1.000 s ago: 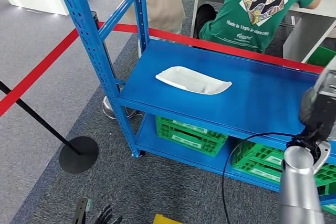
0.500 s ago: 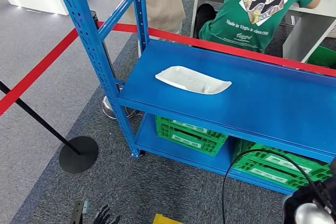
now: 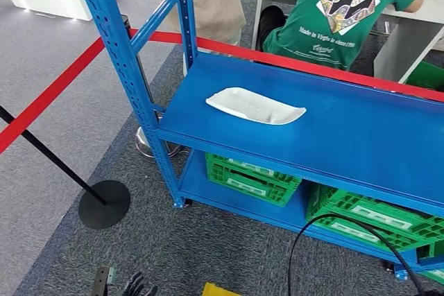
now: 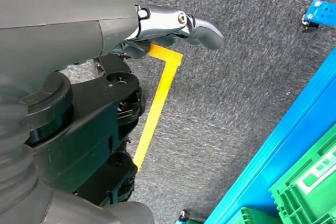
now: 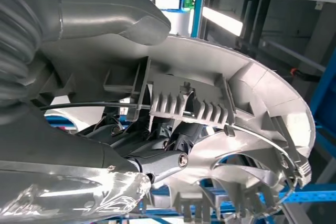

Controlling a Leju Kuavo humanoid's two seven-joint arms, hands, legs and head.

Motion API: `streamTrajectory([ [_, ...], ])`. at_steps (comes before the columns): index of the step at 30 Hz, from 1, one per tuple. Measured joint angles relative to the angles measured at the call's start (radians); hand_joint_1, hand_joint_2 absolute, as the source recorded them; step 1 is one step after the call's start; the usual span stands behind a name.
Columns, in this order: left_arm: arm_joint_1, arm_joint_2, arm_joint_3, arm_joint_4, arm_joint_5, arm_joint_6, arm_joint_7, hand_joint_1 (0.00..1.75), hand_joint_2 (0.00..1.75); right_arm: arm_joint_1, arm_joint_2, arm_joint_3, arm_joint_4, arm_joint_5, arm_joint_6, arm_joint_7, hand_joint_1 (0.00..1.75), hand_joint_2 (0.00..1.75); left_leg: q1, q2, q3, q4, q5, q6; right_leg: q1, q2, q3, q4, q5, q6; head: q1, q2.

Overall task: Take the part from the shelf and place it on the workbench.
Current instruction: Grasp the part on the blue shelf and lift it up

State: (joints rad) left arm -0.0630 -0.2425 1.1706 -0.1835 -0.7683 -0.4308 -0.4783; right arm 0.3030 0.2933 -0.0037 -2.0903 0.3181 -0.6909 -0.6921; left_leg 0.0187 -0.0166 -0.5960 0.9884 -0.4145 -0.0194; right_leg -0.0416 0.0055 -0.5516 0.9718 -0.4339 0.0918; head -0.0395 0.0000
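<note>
Gripping the grey ribbed part [image 5: 238, 129], the right hand [image 5: 130, 166] sits largely in view in front of it.

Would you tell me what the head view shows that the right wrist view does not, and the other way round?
Head view: a white part lying flat on the shelf board, green crates on the level beneath it, and red barrier tape. Right wrist view: the right hand holding a large grey ribbed part, close up. Both: the blue shelf.
</note>
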Motion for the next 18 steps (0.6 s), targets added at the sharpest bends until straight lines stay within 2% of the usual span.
streamTrajectory([
  [6,0.002,-0.002,0.008,0.0,0.01,0.0,-0.004,0.0,1.75,0.078,0.011,0.071,-0.035,-0.01,0.0,-0.001,1.75,1.75,0.0,0.0,0.0,0.0,0.0,0.0,0.0,0.0,0.0,0.0,0.0,0.0,0.0,0.0],
  [18,0.007,-0.003,0.022,0.0,0.015,-0.001,-0.011,0.0,1.75,0.123,0.014,0.135,-0.045,0.005,0.0,-0.001,1.75,1.75,0.0,0.0,0.001,0.0,0.0,0.0,0.0,0.0,0.0,0.0,-0.001,-0.001,0.0,0.0],
])
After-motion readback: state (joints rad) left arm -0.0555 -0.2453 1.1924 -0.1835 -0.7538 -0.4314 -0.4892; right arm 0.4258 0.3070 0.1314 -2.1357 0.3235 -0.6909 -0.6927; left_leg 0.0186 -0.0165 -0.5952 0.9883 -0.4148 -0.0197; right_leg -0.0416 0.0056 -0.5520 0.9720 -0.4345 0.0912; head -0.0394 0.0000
